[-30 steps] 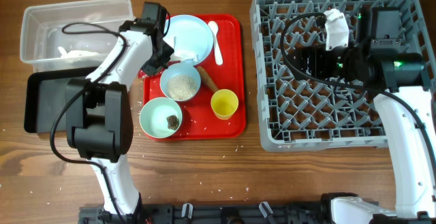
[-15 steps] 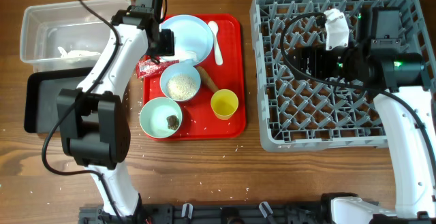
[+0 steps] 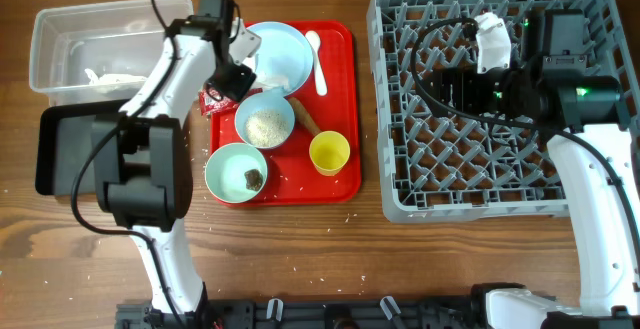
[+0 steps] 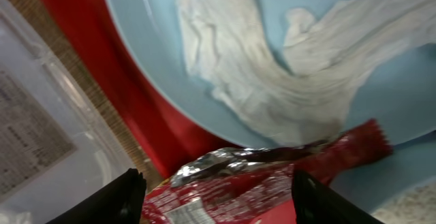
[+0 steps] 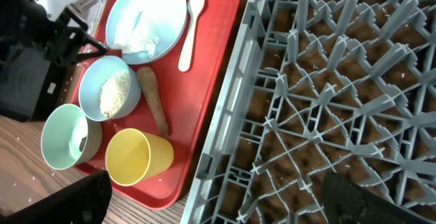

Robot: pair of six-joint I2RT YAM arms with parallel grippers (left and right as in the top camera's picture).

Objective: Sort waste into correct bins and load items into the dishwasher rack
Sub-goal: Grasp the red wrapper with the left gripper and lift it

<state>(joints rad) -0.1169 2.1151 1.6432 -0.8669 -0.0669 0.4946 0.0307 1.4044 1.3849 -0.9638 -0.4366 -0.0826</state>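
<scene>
Wooden bench [image 3: 330, 259], overhead view: you have most of the job ahead of you.

Done, as far as shown: crumpled white paper scraps [image 3: 105, 73] lie in the clear plastic rectangular tub [image 3: 60, 24] at 10 o'clock. The shallow black rectangular tray [image 3: 55, 154] at 9 o'clock shows no waste in its visible part.

Outstanding: the large grey lattice dishwasher rack [image 3: 470, 212] at 3 o'clock holds no dishes. On the flat red serving tray [image 3: 338, 89] at centre sit:
- the pale blue round plate [image 3: 285, 64]
- the white plastic spoon [image 3: 316, 59]
- the pale blue bowl [image 3: 262, 146] of white rice-like grains [image 3: 266, 123]
- the pale green bowl [image 3: 225, 164] with a small dark food scrap [image 3: 252, 178]
- the small yellow cup [image 3: 329, 153]
- a brown sausage-like stick [image 3: 305, 119]

The red-and-white wrapper [image 4: 231, 193] lies at the red tray's 10 o'clock edge, just beside the plate.

Your left pincer [image 4: 218, 183] hangs over that wrapper with its fingers apart, one on either side. I cannot tell whether they touch it. Your right pincer [image 5: 214, 178] is spread wide above the rack and holds nothing.

Differences between views:
- The left wrist view shows a further white paper scrap [image 4: 252, 81] on the plate, which the arm largely hides from overhead.
- The right wrist view shows loose grains on the bench beneath the rack's lattice, which are too small to make out from overhead.
- Only the overhead and right wrist views show parts of both bins.
</scene>
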